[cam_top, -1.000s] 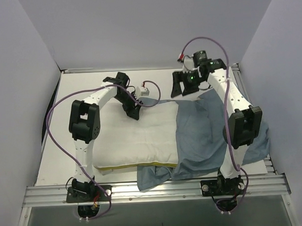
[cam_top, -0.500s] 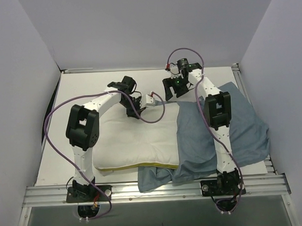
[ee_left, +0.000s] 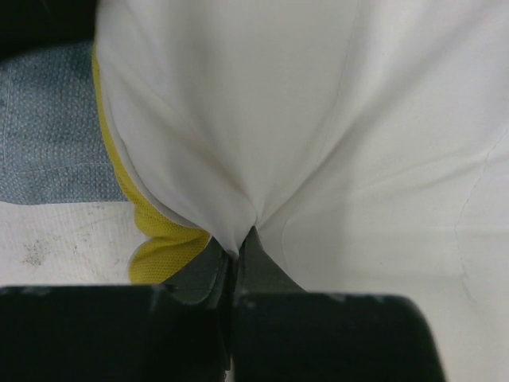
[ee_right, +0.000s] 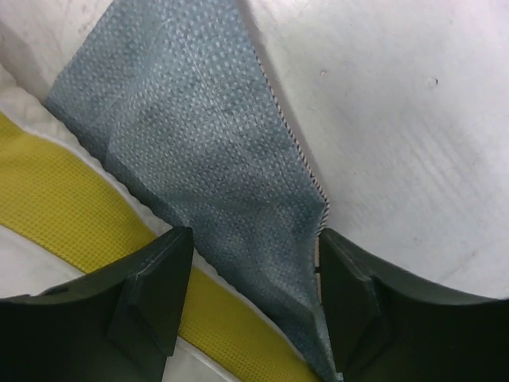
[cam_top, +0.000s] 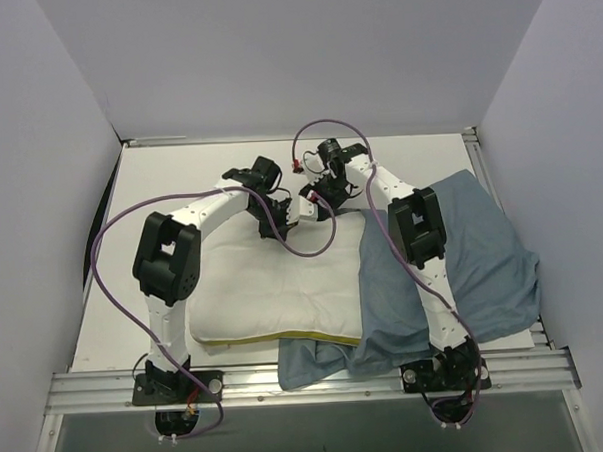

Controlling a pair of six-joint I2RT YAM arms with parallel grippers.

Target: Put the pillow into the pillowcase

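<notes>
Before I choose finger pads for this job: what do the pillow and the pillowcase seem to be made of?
The pillow: smooth matte white cloth, probably woven, over soft filling; it puckers where the left gripper pinches it. The pillowcase: thin grey-blue fabric with a dotted emboss, possibly non-woven; lies limp.

- Left arm point(cam_top: 205, 200) and right arm point(cam_top: 437, 300) are built of white links with black joints.
- Purple cables point(cam_top: 323, 123) are looped along both.
- Black fingers point(ee_right: 155, 290) are fitted.
</notes>
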